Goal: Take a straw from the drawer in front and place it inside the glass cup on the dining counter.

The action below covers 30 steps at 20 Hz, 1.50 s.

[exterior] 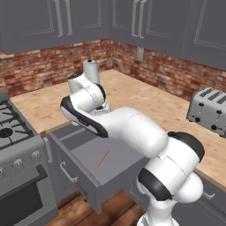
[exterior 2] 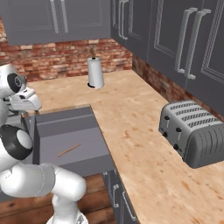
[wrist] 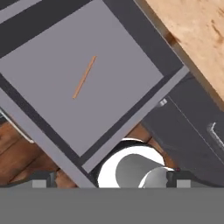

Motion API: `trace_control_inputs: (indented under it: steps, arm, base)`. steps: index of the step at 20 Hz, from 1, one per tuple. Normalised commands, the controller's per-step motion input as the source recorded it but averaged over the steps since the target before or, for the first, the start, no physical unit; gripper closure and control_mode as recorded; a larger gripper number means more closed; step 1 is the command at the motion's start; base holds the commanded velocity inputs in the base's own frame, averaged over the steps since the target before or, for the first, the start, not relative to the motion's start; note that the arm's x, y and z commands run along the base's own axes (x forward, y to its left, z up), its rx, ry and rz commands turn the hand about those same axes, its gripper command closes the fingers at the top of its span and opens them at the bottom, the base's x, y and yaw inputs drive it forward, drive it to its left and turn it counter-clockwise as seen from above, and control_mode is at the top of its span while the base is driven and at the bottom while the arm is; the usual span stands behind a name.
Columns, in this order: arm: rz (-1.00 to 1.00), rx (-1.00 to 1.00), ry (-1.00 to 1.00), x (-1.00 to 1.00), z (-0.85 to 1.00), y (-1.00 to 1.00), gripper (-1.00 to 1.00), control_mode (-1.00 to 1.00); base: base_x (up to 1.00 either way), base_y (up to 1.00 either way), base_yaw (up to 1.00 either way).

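The drawer stands pulled out below the wooden worktop, a dark grey shallow box with a flat grey bottom. On that bottom lies the straw, a thin brownish-orange stick, alone and flat. My gripper hangs high above the drawer and looks down into it. Its two fingertips stand wide apart, open, with nothing between them. The straw is well clear of the fingers. The glass cup and the dining counter are out of view.
A silver toaster sits on the worktop to the right. A paper towel roll stands by the brick wall. The stove flanks the drawer on the left. Grey cabinet doors hang above.
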Motion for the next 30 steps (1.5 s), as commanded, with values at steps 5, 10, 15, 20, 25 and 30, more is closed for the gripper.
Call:
trace_control_inputs:
  steps: [5,10,15,20,25,30]
  arm:
    - [-0.17,0.1,0.0,0.13,-0.46,-0.01,-1.0,-1.0]
    - [-0.11,0.01,-0.03,0.22,-0.31,-0.02,-1.0,-1.0]
    - [-0.08,0.01,-0.07,0.22,-0.34,-0.15,-1.0,-1.0]
    - [-0.07,0.04,-0.06,0.11,-0.33,-0.29,-1.0,-1.0]
    - [-0.07,0.1,-0.03,0.13,-0.46,-0.27,-1.0,-1.0]
    - [-0.04,0.1,-0.04,0.0,-0.48,-0.08,-1.0,-1.0]
  base:
    - [0.0,0.0,0.0]
    - [0.0,0.0,0.0]
    - [0.0,0.0,0.0]
    - [0.0,0.0,0.0]
    - [0.0,0.0,0.0]
    - [0.0,0.0,0.0]
